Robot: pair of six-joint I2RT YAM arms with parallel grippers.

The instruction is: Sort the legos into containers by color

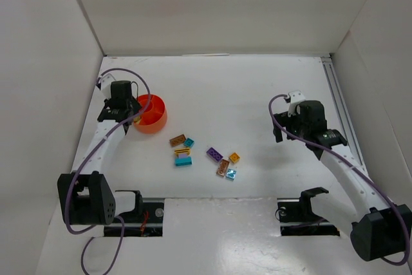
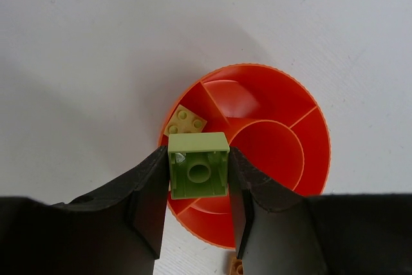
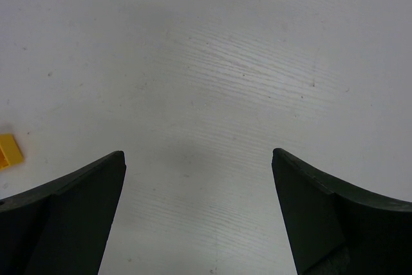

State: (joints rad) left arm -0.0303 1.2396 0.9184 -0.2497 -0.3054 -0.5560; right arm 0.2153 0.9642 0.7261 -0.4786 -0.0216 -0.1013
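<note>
While the left claw [image 2: 197,159] is positioned over the orange-red bowl [image 2: 318,159], its jaws are closed to one brick-width and clamp a lime green brick [image 2: 198,173] by two opposite sides. The hollow underside of this brick, with one central tube, faces the wrist camera. The brick hangs over the near-left part of the bowl; whether it touches the bowl cannot be determined.

Ribs divide the bowl interior into a round central cell and several outer cells. A flat tan plate [image 2: 185,121] lies studs-up in an outer cell at the left rim, just beyond the held brick.

The top view shows the bowl standing on the left side of the white desk [image 1: 257,88]. Loose bricks lie in a cluster toward the middle of the desk:
- a brown brick [image 1: 177,140] next to a teal brick [image 1: 188,142];
- a purple brick [image 1: 214,154];
- an orange brick [image 1: 234,157].

The right claw [image 3: 198,156] has its jaws spread wide and grips nothing. It hangs above bare desk, with a yellow brick [image 3: 9,151] at the left edge of its wrist view.
</note>
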